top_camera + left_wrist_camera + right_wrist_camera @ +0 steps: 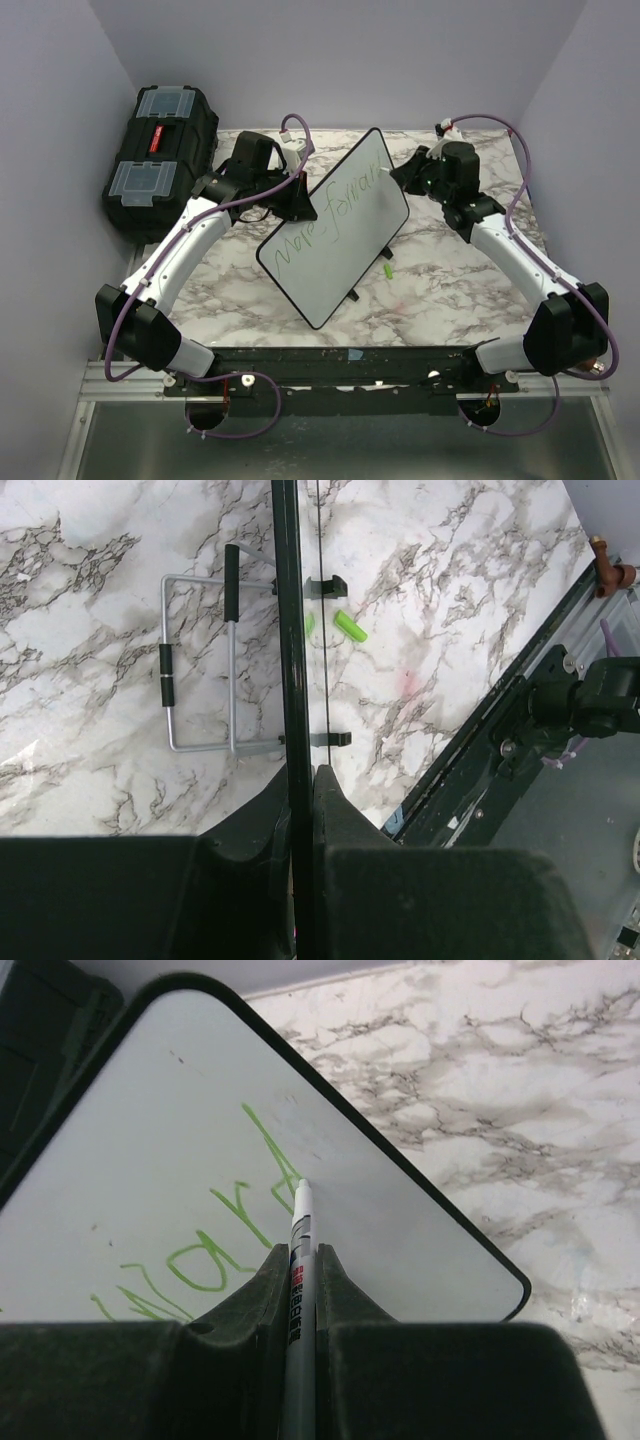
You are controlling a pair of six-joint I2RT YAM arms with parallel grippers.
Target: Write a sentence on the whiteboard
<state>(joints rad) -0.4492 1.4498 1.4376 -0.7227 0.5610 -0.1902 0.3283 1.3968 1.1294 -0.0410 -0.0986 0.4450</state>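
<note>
The whiteboard (340, 230) looks smooth and glossy, the toolbox (160, 160) matt plastic.

Soft, even light from above leaves the marble table (440, 280) bright, with only a faint, soft-edged shadow just beside the whiteboard (335, 235), whose face is evenly lit. In the wrist views the table beyond the whiteboard is sharp, while the left claw (300, 772) and right claw (300, 1250) in front of it are dark and out of focus; close up, the whiteboard's face looks greyer than the table.
</note>
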